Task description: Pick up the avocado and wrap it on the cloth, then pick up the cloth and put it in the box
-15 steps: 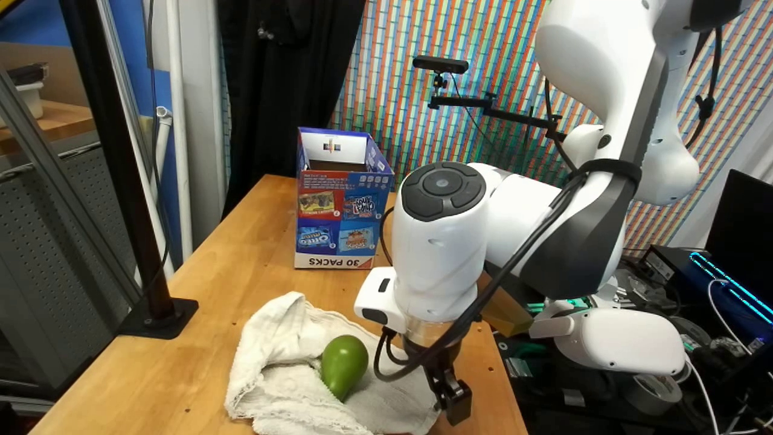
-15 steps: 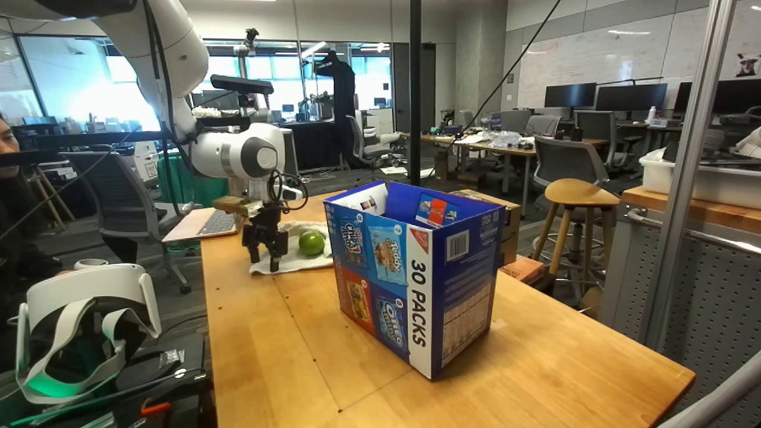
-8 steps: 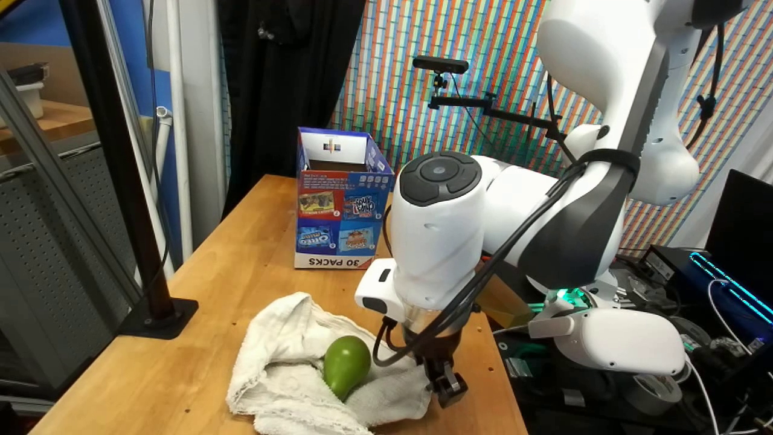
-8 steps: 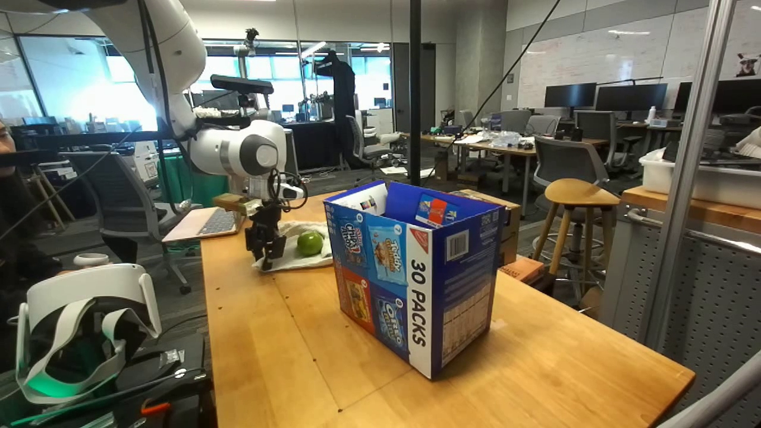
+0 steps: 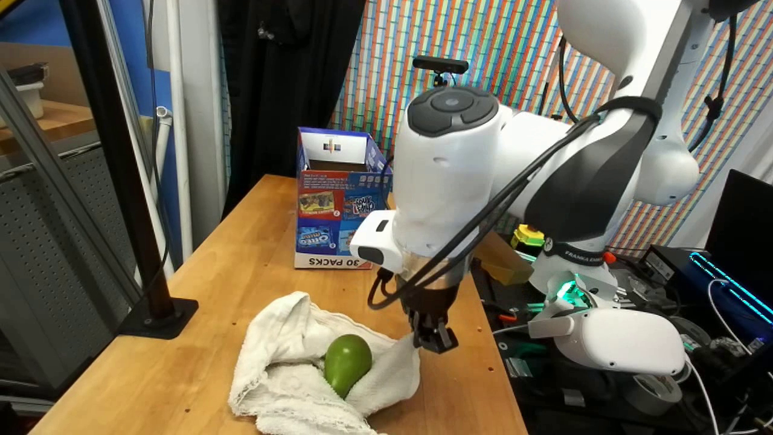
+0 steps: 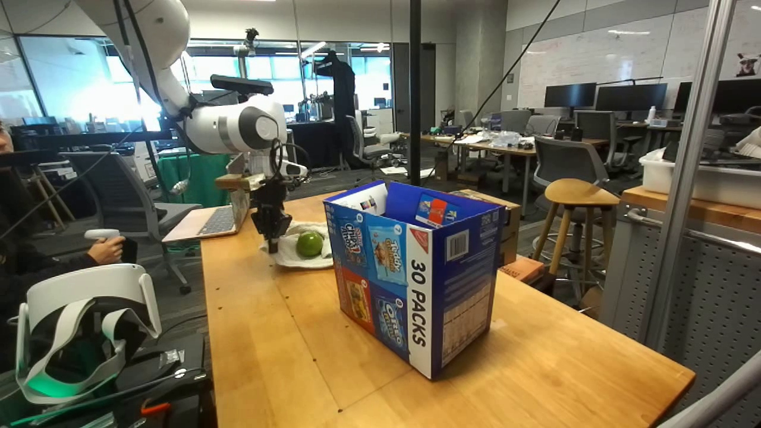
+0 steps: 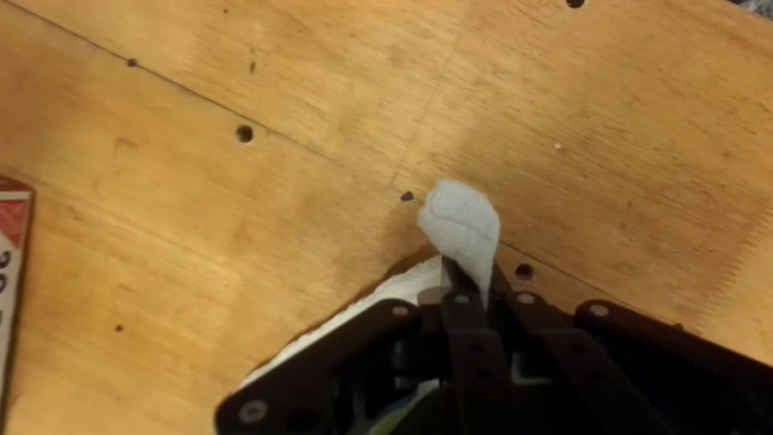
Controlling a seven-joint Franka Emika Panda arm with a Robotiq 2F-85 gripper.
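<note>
In an exterior view, the avocado [image 5: 348,362] lies on the bunched white cloth [image 5: 302,383], its narrow end pointing between six and seven o'clock, with thick folds beside it on the nine o'clock side. At its three o'clock side, a corner of the cloth slopes up off the table [image 5: 259,260] to the gripper [image 5: 435,342], which is clamped on it. The box [image 5: 329,217] stands farther along the table, mouth up, at twelve o'clock from the avocado and partly behind the arm [image 5: 444,181]. A black post [image 5: 119,157] stands between nine and ten o'clock; a headset [image 5: 625,341] sits well apart at three, past the table's edge. In an exterior view, the gripper [image 6: 274,242] hangs at nine o'clock from the avocado [image 6: 310,244], near it, and the box [image 6: 419,285] stands between three and four, in front of part of the cloth [image 6: 288,257]. A laptop [image 6: 217,221] lies between nine and ten o'clock. In the wrist view, the gripper [image 7: 474,281] comes in from six o'clock, its two halves pressed together on the cloth [image 7: 462,223], a scrap of which pokes past it toward twelve. The cloth's edge runs off toward eight, a sliver of the avocado [image 7: 392,418] shows green at seven, and the box [image 7: 11,290] edges in at nine.
</note>
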